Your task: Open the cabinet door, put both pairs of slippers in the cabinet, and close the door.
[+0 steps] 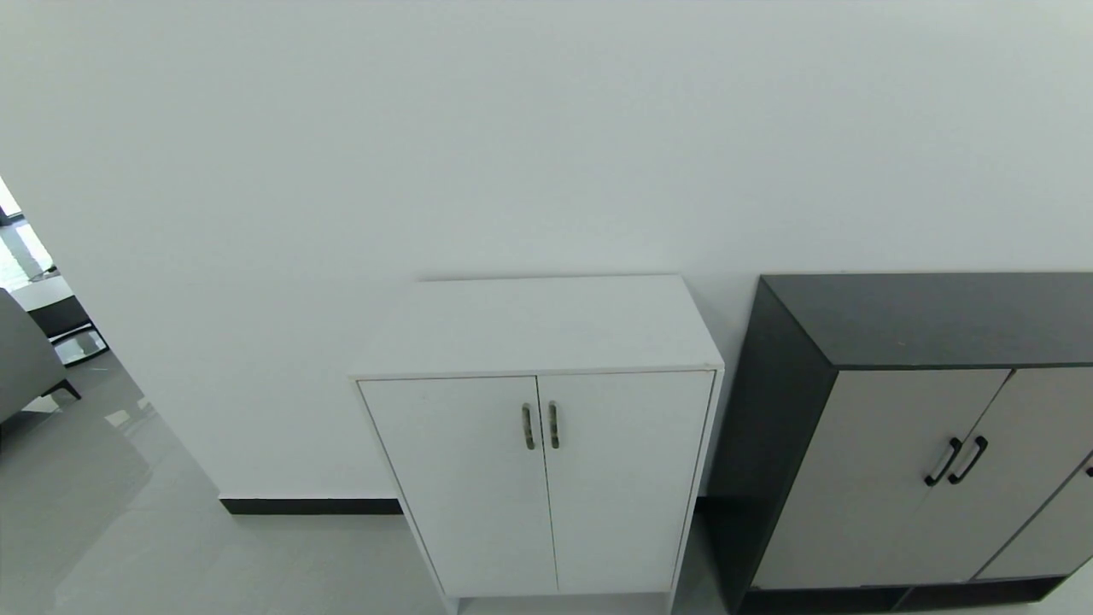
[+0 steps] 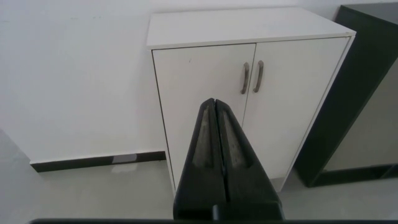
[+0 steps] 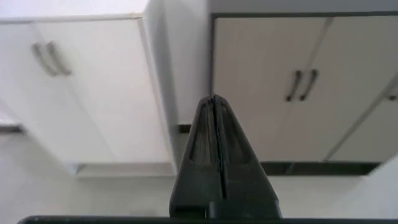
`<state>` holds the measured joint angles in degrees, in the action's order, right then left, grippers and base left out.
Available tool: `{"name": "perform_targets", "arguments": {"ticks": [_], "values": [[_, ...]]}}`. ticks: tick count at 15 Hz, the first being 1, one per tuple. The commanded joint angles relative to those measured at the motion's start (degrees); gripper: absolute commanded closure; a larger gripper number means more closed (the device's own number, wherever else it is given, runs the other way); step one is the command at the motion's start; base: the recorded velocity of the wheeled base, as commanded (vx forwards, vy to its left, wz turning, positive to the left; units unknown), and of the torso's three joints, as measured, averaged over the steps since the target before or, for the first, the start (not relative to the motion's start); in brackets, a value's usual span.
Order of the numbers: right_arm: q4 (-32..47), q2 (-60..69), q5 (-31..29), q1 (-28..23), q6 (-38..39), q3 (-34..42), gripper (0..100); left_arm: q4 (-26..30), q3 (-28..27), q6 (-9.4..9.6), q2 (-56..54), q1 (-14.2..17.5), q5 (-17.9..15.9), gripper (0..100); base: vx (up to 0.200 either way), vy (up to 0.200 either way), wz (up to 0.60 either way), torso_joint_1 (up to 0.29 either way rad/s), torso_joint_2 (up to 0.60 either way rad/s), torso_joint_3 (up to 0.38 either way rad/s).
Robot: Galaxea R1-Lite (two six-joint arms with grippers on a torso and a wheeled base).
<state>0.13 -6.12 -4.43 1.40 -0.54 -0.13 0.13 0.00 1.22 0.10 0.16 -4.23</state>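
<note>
A white cabinet [image 1: 538, 427] stands against a plain white wall [image 1: 427, 154]. Its two doors are both shut, and a pair of upright metal handles [image 1: 540, 425] sits side by side at the seam between them. Under the doors an open gap runs along the cabinet's foot. Just beside it, on the robot's right, stands a larger dark cabinet [image 1: 786, 410] with grey doors, also shut, which carry black handles [image 1: 956, 461]. A narrow strip of wall shows between the two. A black skirting board [image 1: 312, 506] runs along the wall's base to the left of the white cabinet, above a glossy grey floor [image 1: 128, 530]. Far to the left, part of a grey chair [image 1: 26, 359] stands in an open area.

The left gripper [image 2: 215, 102] is held well apart from the white cabinet and aimed at its left door, fingers pressed together and holding nothing. The right gripper [image 3: 214, 98], fingers likewise pressed together and empty, points toward the gap between the two cabinets.
</note>
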Motion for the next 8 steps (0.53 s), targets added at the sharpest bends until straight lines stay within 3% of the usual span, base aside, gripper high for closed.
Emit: {"name": "perform_targets", "arguments": {"ticks": [1,5,8], "values": [[0.04,2.60,-0.15,-3.86,-0.08,0.05,100,-0.05,0.00,0.01,-0.01,0.02,0.01,100,0.000,0.000,0.00,0.000,0.00,0.000],[0.22,3.13,0.03,-3.16,0.18,0.05,100,0.04,0.00,-0.16,-0.01,0.02,0.10,100,0.000,0.000,0.00,0.000,0.00,0.000],[0.13,6.12,3.72,-1.49,0.01,0.05,100,0.04,0.00,-0.16,-0.01,0.02,0.10,100,0.000,0.000,0.00,0.000,0.00,0.000]]}}
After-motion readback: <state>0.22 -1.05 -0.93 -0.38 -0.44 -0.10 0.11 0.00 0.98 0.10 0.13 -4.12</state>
